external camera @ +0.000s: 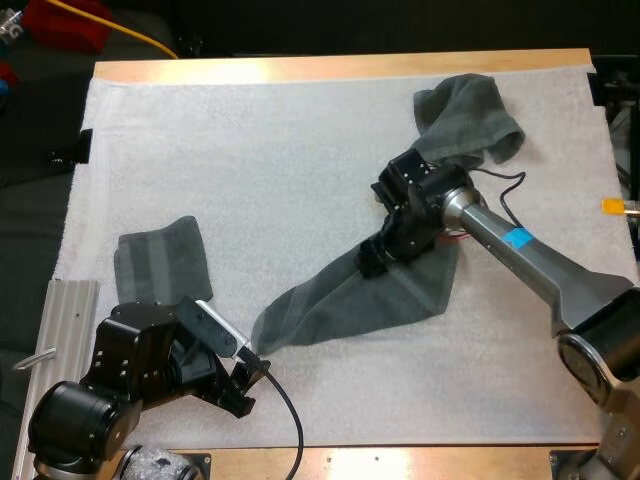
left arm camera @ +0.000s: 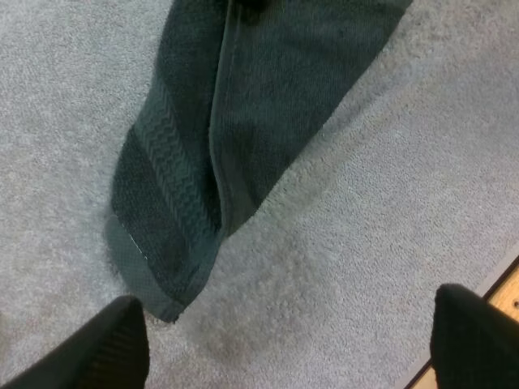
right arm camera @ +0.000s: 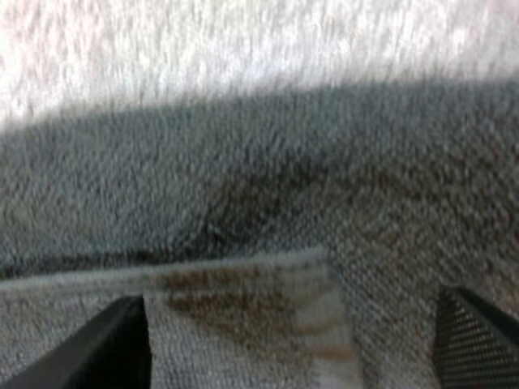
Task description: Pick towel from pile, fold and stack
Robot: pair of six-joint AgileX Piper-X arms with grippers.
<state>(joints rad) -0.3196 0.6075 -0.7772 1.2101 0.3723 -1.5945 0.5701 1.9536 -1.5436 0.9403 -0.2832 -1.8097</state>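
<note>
Surface: white mat (external camera: 300,150) over a wooden table (external camera: 330,68); bare wood shows at 12 and 6 o'clock.
Spread towel (external camera: 370,295): flat, running from the mat's centre toward 7 o'clock.
Crumpled towel (external camera: 468,115): 1 o'clock.
Folded towel (external camera: 155,262): 8 o'clock.
Left gripper (left arm camera: 284,324): 7 o'clock, fingers wide apart, empty, just short of the spread towel's corner.
Right gripper (external camera: 375,255): fingers parted, low over the spread towel, clasping nothing.
Room: metal rail (external camera: 70,320) off the mat at 8 o'clock.
</note>
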